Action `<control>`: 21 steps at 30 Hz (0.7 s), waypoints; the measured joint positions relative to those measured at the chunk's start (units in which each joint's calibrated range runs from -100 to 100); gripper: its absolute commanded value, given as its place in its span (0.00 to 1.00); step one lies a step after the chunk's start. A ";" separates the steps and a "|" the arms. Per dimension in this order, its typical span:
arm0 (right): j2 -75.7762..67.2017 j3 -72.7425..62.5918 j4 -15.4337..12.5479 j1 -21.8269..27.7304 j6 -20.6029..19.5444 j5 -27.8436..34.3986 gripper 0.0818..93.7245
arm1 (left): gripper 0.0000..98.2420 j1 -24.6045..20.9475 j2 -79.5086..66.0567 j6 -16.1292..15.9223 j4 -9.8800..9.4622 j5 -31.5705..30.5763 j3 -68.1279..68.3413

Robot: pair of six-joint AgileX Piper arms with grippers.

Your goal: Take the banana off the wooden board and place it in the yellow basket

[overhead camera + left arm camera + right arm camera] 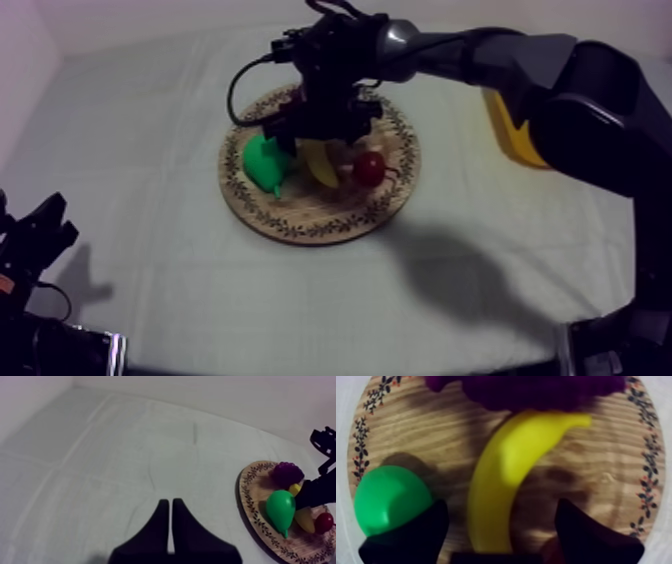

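My right gripper (pixel 501 505) stands spread astride the banana (pixel 503 471), which lies on the wooden board (pixel 586 471) beside the pear (pixel 388 496). The top view adds the yellow basket (pixel 508 130) far right; my left gripper (pixel 171 507) rests closed, near left.

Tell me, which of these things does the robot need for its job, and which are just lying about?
In the job: banana, wooden board, yellow basket, right gripper, open either side of the banana.
Lying about: pear, grapes, small red fruit, left gripper, shut.
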 measured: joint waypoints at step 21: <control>1.12 -0.31 2.15 0.20 -0.06 -2.38 0.10 | 0.00 0.00 0.00 0.00 0.00 0.00 0.00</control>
